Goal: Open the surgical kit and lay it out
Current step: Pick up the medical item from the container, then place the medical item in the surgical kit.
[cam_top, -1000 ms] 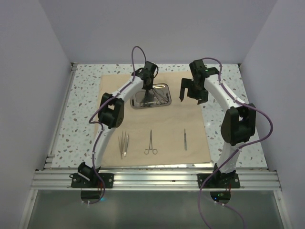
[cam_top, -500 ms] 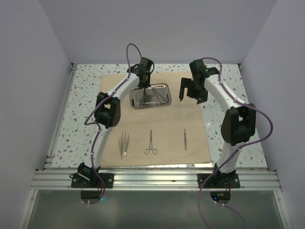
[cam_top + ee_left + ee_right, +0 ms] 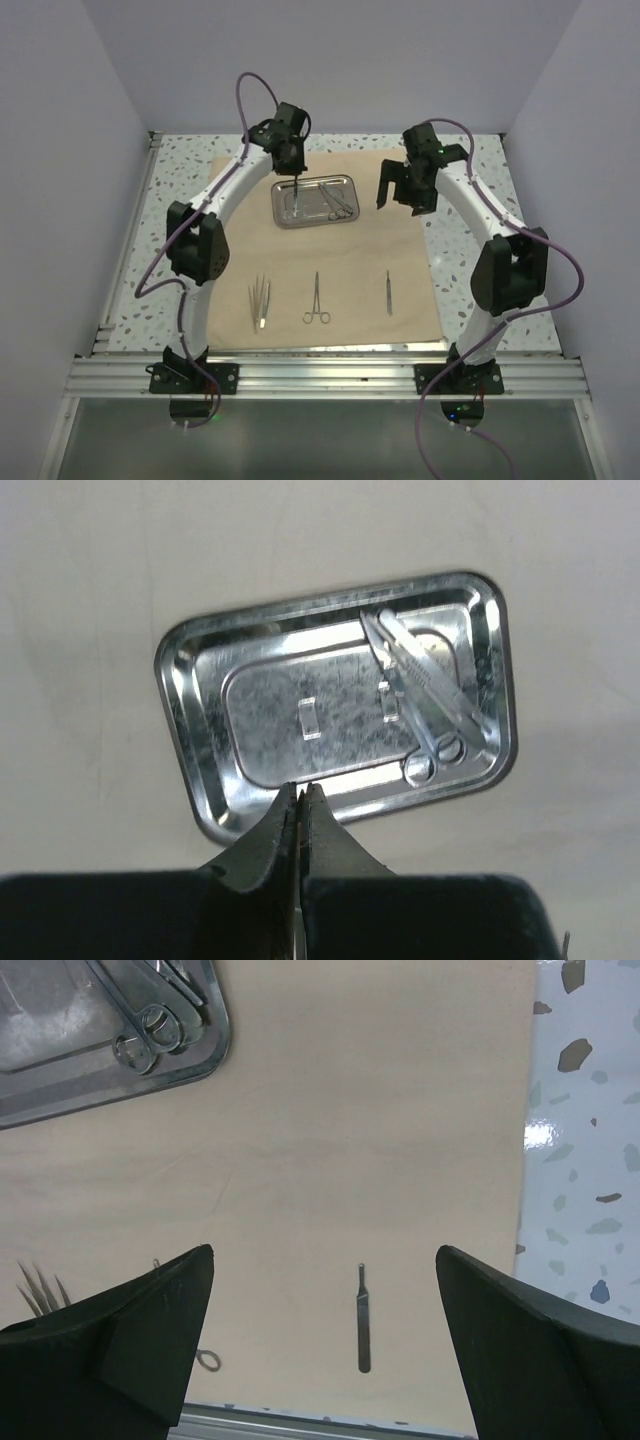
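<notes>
The cloth wrap (image 3: pixel 350 255) lies open and flat on the table (image 3: pixel 175 190), so the unwrapping looks done; the laying-out looks partly done. At least four pieces sit in a row on the cloth, well nearer the arm bases than either gripper: two pairs of tweezers (image 3: pixel 260 302), ring-handled forceps (image 3: pixel 316 300) and a slim probe (image 3: pixel 363 1318). The probe shows beneath the gap of the right gripper (image 3: pixel 322 1255), whose fingers stand wide apart with nothing between them; it hangs clear of the cloth, just beside the tray's right end.

The left gripper (image 3: pixel 300 788) hangs over the near left part of the steel tray (image 3: pixel 172 690), its fingers pressed together. A thin line runs between them, but whether a slender instrument is pinched there I cannot tell.

Beyond its tips and off to their right, against the tray's far end, lie ring-handled instruments (image 3: pixel 425 695), seemingly two overlapping, though the count is unclear. By my judgement these are what is left in the tray: each must come out and join the row on the cloth, which has bare room beside the probe.
</notes>
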{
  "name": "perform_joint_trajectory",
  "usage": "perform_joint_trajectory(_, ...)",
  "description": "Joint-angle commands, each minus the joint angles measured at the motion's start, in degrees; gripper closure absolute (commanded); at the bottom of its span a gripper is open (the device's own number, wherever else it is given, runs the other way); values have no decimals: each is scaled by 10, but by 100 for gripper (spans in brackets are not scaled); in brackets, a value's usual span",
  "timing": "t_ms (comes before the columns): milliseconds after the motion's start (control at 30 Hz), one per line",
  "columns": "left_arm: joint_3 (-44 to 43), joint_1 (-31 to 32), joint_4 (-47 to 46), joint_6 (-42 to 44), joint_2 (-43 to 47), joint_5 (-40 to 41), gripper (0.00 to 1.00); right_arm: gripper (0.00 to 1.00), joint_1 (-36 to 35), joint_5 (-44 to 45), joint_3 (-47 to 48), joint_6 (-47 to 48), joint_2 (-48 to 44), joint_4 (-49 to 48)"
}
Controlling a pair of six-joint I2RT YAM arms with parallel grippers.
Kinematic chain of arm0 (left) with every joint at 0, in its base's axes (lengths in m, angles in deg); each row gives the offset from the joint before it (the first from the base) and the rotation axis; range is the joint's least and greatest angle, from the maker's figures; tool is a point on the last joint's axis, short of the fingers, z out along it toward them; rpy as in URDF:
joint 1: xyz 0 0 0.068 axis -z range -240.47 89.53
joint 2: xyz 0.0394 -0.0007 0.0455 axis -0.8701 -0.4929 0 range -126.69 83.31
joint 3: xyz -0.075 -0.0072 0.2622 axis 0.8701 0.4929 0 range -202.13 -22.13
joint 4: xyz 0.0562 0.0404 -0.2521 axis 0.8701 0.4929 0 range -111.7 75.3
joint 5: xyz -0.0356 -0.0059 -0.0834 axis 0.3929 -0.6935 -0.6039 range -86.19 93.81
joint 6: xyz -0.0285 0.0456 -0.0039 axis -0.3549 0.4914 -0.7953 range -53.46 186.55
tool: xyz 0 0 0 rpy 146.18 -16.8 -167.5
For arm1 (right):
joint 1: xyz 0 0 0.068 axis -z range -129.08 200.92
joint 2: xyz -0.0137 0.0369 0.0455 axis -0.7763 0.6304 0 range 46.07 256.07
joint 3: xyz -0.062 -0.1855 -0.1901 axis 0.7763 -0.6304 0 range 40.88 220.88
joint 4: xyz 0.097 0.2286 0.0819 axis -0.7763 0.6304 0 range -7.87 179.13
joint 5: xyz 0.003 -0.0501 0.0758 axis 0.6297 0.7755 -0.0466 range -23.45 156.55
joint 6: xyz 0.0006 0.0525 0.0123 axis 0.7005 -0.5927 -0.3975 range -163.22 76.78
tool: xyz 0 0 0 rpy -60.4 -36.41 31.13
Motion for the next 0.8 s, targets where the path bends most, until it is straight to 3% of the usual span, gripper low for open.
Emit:
perform_joint_trajectory(0,91,21,25,-48,95,-11,100,4,3,-19,-16,-4,-41,-22)
perform_joint_trajectory(300,370,138,-48,-164,258,-10,100,4,3,-19,-75,-6,-90,-36)
perform_joint_trajectory(667,503,193,-80,-230,289,-44,99,3,4,-13,-168,-13,-134,-67)
perform_joint_trajectory(700,496,197,-70,-230,285,-44,86,3,3,-13,-173,-15,-135,-68)
perform_joint_trajectory(767,480,196,-60,-225,286,-31,72,3,4,-13,-174,-16,-140,-69)
